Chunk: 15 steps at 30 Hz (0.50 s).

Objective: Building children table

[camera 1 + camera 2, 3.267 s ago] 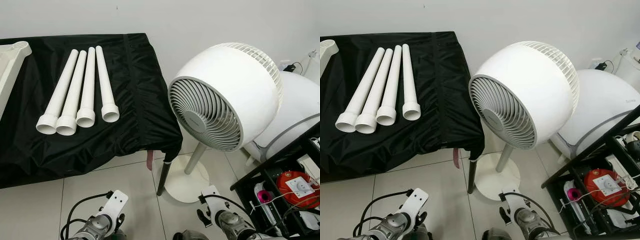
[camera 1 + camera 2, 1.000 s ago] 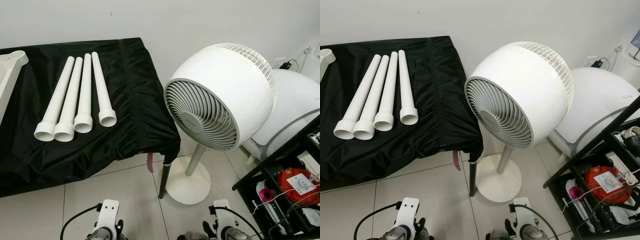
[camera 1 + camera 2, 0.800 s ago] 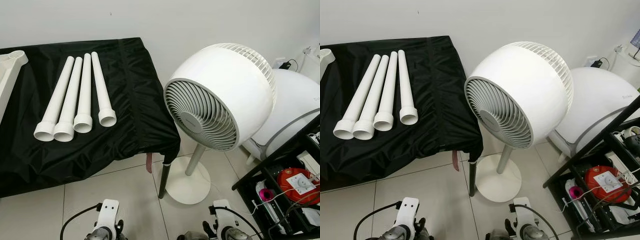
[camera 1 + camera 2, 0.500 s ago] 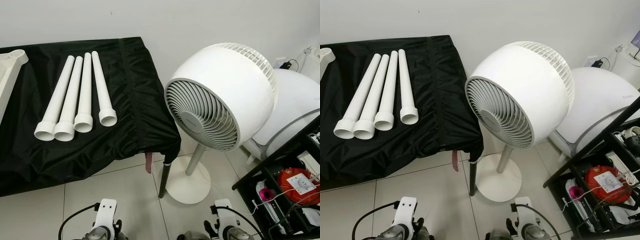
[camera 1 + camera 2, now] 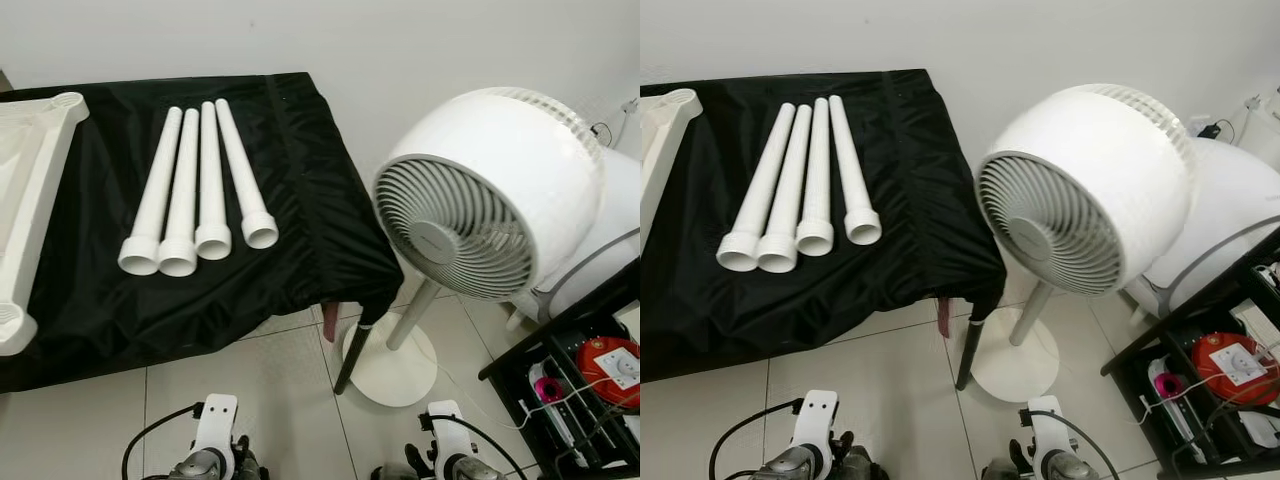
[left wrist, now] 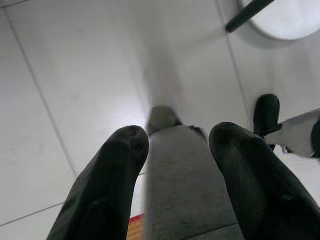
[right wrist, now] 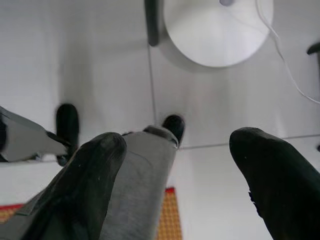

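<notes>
Both grippers hang low and idle. From the left eye view, four white table legs (image 5: 198, 190) lie side by side on the black-draped table (image 5: 300, 200), beside the white tabletop panel (image 5: 30, 190); a pedestal fan (image 5: 480, 225) stands just right. Wrist views — left gripper (image 6: 177, 145) and right gripper (image 7: 175, 150), fingers apart, empty above floor tiles. Assembly seems unstarted; next, approach and reach for a leg.
</notes>
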### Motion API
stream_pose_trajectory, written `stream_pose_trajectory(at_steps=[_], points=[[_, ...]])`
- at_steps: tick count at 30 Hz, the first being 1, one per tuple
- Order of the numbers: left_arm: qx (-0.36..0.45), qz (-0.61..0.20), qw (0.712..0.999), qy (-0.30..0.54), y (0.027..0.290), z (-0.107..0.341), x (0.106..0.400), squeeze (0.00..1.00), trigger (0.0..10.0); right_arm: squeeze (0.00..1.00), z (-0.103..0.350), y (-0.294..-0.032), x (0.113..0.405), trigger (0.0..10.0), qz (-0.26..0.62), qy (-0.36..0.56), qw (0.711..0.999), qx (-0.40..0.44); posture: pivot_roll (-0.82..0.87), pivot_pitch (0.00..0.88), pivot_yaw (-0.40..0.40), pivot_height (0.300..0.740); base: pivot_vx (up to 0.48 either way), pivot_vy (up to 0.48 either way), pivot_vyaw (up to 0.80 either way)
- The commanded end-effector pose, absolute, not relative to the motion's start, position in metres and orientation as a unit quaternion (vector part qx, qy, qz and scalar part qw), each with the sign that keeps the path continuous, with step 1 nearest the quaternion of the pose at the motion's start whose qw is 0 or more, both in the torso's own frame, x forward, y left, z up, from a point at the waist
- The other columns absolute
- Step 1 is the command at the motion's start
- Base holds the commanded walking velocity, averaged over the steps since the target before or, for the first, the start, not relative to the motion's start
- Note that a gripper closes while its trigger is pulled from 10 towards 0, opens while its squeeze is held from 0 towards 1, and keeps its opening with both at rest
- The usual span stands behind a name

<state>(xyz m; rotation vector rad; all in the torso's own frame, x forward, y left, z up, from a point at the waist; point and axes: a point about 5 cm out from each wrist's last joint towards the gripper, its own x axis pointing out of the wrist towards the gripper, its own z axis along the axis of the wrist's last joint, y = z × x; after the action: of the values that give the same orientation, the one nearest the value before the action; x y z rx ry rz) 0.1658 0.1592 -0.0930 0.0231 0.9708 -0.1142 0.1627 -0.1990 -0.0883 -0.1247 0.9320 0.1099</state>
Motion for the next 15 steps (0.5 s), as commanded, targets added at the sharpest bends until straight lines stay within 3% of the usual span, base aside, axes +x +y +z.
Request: stream_pose_trajectory(at_steps=[1, 15], points=[[0.007, -0.056, 0.875, 0.480, 0.1569, -0.0967, 0.1581, 0.00, 10.0, 0.00, -0.0916, -0.2031, 0.1538, 10.0, 0.045, 0.462, 0.884, -0.058, 0.02, 0.000, -0.010, 0.740, 0.000, 0.405, 0.00], [0.000, -0.050, 0.877, 0.477, 0.1561, -0.0979, 0.1540, 0.00, 10.0, 0.00, -0.0917, -0.2024, 0.1531, 10.0, 0.045, 0.459, 0.886, -0.052, 0.03, 0.000, -0.009, 0.740, 0.000, 0.404, 0.00]])
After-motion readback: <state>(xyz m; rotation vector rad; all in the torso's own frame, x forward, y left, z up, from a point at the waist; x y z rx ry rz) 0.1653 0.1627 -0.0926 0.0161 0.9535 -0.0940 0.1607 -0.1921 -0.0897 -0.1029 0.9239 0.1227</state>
